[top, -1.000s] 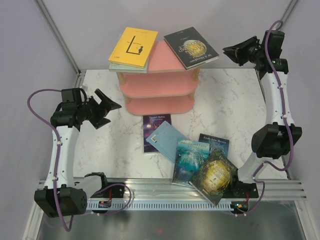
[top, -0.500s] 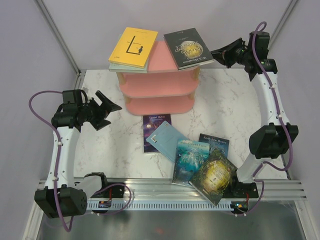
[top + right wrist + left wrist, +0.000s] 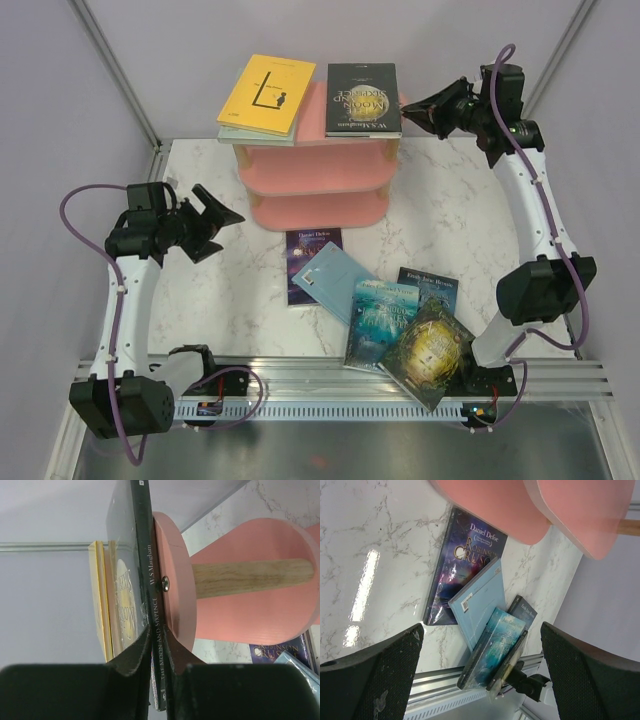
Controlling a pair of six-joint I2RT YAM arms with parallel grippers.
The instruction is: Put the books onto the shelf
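Note:
The pink three-tier shelf [image 3: 315, 175] stands at the back of the table. On its top board lie a yellow book [image 3: 265, 93] over a pale grey-green one [image 3: 240, 133], and beside them a black book [image 3: 363, 98]. My right gripper [image 3: 405, 105] is shut against the black book's right edge; in the right wrist view its fingers [image 3: 135, 652] push against the spine. Purple [image 3: 312, 245], light blue [image 3: 335, 282], teal [image 3: 380, 322], dark blue [image 3: 432, 285] and green-gold [image 3: 432, 352] books lie on the table. My left gripper [image 3: 232, 212] hangs open, left of the shelf.
The loose books overlap in a pile near the table's front edge, the green-gold one reaching over the metal rail [image 3: 300, 385]. Purple walls close in on both sides. In the left wrist view the purple book [image 3: 465, 565] lies below the shelf's lower boards [image 3: 490, 505].
My right gripper has moved left with the black book, turning it square onto the top board. The left arm has barely shifted.

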